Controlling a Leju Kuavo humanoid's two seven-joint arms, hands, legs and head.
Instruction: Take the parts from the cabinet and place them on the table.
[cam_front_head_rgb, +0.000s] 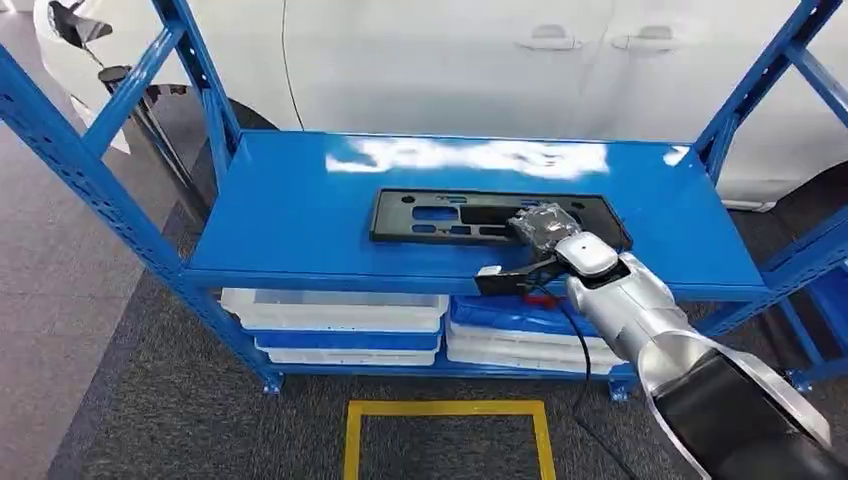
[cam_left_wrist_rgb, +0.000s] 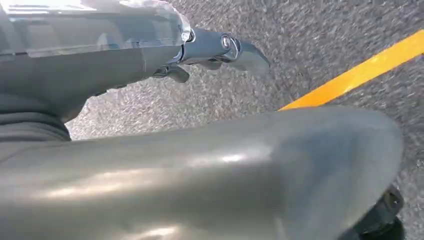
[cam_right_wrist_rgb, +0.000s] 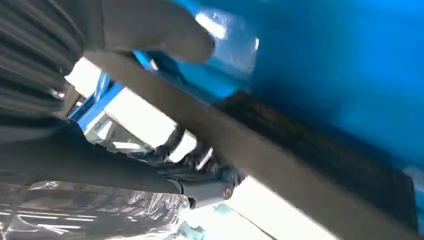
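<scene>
A flat black part (cam_front_head_rgb: 450, 216) with several cutouts lies on the top blue shelf (cam_front_head_rgb: 290, 220) of the cabinet. My right hand (cam_front_head_rgb: 545, 228), wrapped in clear film, is on the part's right portion. In the right wrist view the part's edge (cam_right_wrist_rgb: 280, 165) runs between the thumb (cam_right_wrist_rgb: 150, 30) and the dark fingers (cam_right_wrist_rgb: 200, 167), which hold it from both sides. My left hand (cam_left_wrist_rgb: 215, 47) hangs over the grey carpet with nothing in it and its fingers stretched out.
Blue uprights (cam_front_head_rgb: 90, 160) frame the cabinet at left and right. White and blue trays (cam_front_head_rgb: 340, 325) are stacked on the lower shelf. A white car (cam_front_head_rgb: 500, 60) stands close behind. A yellow tape square (cam_front_head_rgb: 447, 410) marks the carpet in front.
</scene>
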